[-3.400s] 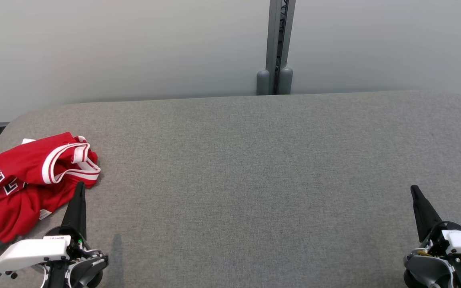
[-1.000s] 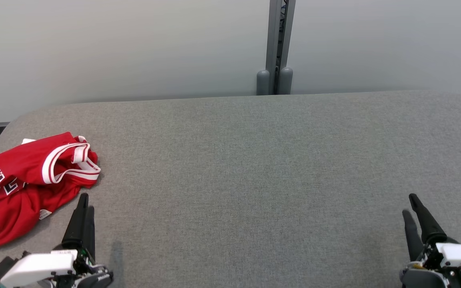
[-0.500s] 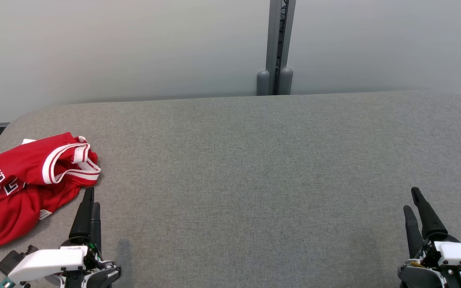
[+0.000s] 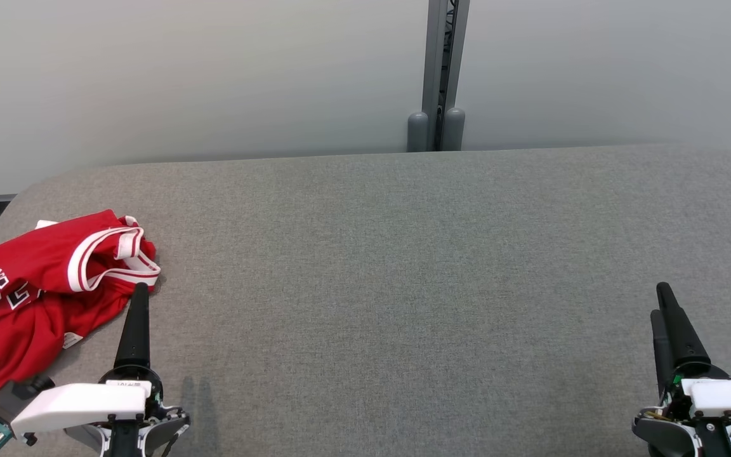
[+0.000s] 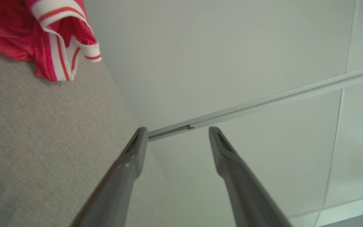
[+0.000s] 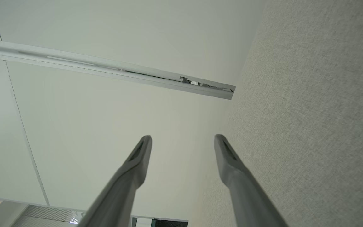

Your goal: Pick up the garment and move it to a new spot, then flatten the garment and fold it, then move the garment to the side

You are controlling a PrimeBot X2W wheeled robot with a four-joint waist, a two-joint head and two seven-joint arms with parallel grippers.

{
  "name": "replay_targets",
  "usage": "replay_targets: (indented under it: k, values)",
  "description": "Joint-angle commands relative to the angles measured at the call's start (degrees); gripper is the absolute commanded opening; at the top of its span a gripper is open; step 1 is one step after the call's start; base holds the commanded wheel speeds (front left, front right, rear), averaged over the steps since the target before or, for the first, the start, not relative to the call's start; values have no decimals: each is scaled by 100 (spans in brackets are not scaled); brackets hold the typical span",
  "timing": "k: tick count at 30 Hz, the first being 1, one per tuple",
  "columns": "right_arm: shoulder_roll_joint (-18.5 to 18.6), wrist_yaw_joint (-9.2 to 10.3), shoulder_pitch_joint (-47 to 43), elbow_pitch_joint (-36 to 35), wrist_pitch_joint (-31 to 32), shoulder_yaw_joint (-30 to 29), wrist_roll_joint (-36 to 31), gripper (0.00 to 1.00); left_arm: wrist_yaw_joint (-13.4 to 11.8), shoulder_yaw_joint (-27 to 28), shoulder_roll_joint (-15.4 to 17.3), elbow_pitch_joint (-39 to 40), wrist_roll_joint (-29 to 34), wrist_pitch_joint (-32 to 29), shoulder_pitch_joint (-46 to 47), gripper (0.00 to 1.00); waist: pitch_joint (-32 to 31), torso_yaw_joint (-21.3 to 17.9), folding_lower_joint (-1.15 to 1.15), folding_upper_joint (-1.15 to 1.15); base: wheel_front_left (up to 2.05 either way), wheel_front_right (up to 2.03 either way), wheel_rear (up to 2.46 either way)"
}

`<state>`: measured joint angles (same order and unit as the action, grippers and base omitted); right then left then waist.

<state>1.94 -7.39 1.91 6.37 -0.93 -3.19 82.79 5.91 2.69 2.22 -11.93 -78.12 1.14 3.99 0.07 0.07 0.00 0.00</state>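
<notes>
Your garment point(image 4: 29, 298), a red jersey, lies crumpled at the tabletop's point(image 4: 391, 266) left end, with part of it running out of the head view there, so the pick-up is not yet begun. Your left gripper point(image 5: 177, 130) hovers over the tabletop's near left part, its fingers spread wide with nothing between them, and their tips are in the air, well clear of the jersey's white-striped trim point(image 4: 115, 257). From the head view the two fingers overlap, so you probably cannot trust it to say whether a tip touches the cloth. Your right gripper point(image 6: 183, 137) sits over the tabletop's near right part, well apart from the jersey, its fingers equally wide and empty. To do this step well, tip the left fingers down toward the tabletop's surface and straddle the trim band, which looks thicker and likelier to hold than the loose mesh. Close on one clear fold rather than a bunch, lift until the hem clears the tabletop, then carry it toward the tabletop's middle, where both arms can reach to flatten it
</notes>
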Motion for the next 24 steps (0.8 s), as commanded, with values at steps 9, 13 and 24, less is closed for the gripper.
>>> replay_targets:
  k: [9, 13, 24]
  values:
    - [96, -6, 38, -229, -233, 83, -1243, 100, -131, -105, 43, 308, 1186, 209, 120, 100, 7, 4, 0, 0, 0, 0, 0]
    - [111, -7, 18, -268, -310, 137, -1828, 100, -193, -204, 45, 370, 1769, 288, 131, 100, 8, 7, 0, 0, 0, 0, 0]
    - [194, -8, -32, -305, -517, 334, -3240, 100, -259, -399, 59, 355, 3077, 492, 137, 100, 18, 7, 0, 0, 0, 0, 0]
